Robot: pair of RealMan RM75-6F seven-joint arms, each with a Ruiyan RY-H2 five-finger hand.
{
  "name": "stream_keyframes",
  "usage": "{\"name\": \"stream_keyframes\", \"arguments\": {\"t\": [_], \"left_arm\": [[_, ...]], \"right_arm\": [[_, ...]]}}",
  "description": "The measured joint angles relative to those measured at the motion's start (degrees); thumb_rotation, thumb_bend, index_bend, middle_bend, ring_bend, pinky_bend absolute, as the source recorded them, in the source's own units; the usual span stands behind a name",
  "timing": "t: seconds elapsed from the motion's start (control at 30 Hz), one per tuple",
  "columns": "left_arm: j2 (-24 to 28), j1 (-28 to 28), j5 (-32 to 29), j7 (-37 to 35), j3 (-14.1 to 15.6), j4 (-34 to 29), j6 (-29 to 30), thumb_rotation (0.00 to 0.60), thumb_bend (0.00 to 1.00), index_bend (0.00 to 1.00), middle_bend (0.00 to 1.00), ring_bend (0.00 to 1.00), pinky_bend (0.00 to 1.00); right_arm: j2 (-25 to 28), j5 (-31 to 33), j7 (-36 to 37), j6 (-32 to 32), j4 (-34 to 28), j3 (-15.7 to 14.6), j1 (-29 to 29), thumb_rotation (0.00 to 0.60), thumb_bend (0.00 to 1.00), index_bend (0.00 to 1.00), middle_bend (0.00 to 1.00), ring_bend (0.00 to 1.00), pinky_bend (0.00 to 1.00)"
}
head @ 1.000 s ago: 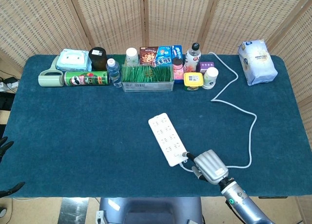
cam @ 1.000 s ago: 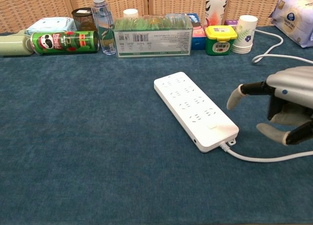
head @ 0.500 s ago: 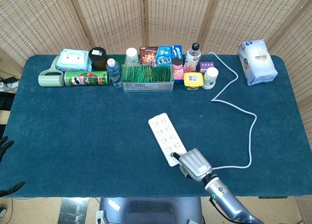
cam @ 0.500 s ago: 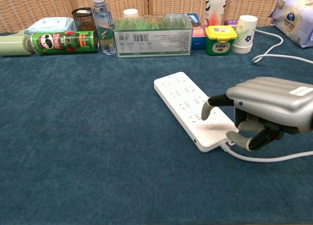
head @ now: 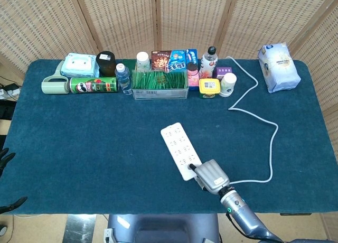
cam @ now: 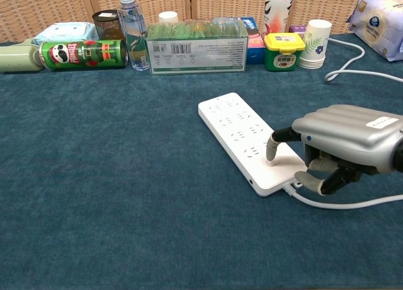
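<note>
Glossy white plastic power strip [cam: 250,141]; matt, napped blue tablecloth [cam: 113,176].

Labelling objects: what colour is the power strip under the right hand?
White, with a white cable. The chest view shows the power strip best, the right hand pressing a fingertip on its near end.

You have brought your right robot hand [cam: 343,145] in from the right, where a second ago it hung clear of the power strip [cam: 249,140] with its fingers apart. Half a second ago one fingertip hovered over the strip's near end; now that fingertip [cam: 271,154] points down and presses on the strip's top near the cord [cam: 340,205] end.
</note>
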Motion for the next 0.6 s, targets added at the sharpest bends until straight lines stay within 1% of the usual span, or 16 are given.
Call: {"name": "stream_keyframes", "arguments": {"t": [0.17, 0.6], "left_arm": [[0.0, -0.1, 0.1, 0.2, 0.1, -0.1, -0.4, 0.6, 0.11, 0.0, 0.0, 0.0, 0.02], [0.1, -0.3, 0.4, 0.3, 0.2, -0.2, -0.7, 0.6, 0.11, 0.0, 0.0, 0.0, 0.02]], "right_arm": [[-0.6, 0.6, -0.7, 0.7, 0.2, -0.6, 0.5, 0.6, 0.56, 0.3, 0.99, 1.0, 1.0], [-1.5, 3.9, -2.8, 2.3, 0.9, -0.8, 2.2, 0.6, 0.56, 0.31, 0.99, 1.0, 1.0]]}}
